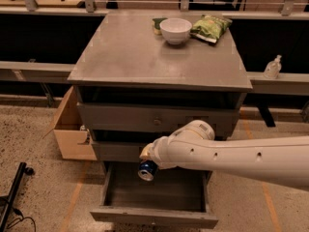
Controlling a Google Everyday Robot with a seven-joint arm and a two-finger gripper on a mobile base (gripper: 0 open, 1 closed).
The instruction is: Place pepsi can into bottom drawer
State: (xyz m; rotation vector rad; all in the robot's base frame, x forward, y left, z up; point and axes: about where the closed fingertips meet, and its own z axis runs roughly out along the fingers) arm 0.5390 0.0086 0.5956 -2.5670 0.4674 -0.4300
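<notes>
The pepsi can, dark blue with a silver end, hangs from my gripper at the end of the white arm. The gripper is shut on the can and holds it tilted, above the left part of the bottom drawer. The bottom drawer is pulled open, a shallow grey box, and its inside looks bare. The can is in the air, a little above the drawer's floor. The two grey drawers above it are shut.
On the cabinet top stand a white bowl and a green chip bag at the back. A cardboard box sits on the floor left of the cabinet. A black pole lies at the lower left.
</notes>
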